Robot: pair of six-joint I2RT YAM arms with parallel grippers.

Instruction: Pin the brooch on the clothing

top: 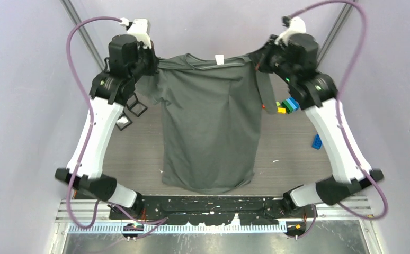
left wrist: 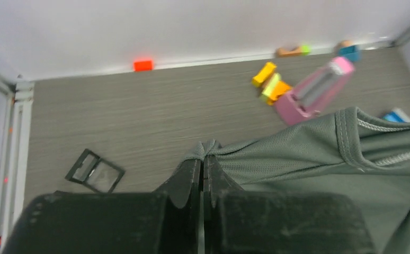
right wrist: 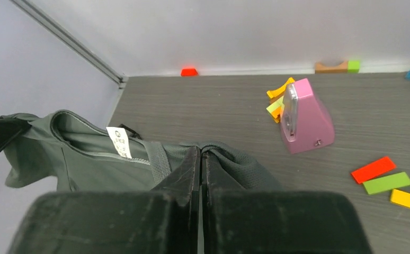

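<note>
- The T-shirt (top: pixel 208 127) is dark grey, short-sleeved and of soft, fine-knit fabric. Its hem is the part nearest the arm bases, slightly rumpled and curling at one near corner, over the grey table (top: pixel 293 153).
- From the hem the body runs away from the bases as one broad panel with long shallow folds, centred between the two arms.
- The left gripper (left wrist: pixel 204 159) has its jaws pressed together on a pinch of the shoulder on its side. The cloth bunches to a small peak at the tips.
- The right gripper (right wrist: pixel 200 153) is clamped the same way on the other shoulder, with fabric puckering on either side.
- Between the two grips the neckline is stretched. The ribbed collar gapes, and a small white label (right wrist: pixel 119 142) shows inside the neck.
- Both sleeves droop below the grips.
- Black square frames (top: pixel 131 108) lie beside the left arm.
- Farther off stand a pink wedge-shaped object (right wrist: pixel 303 119) and coloured blocks (right wrist: pixel 388 182), apart from the shirt.
</note>
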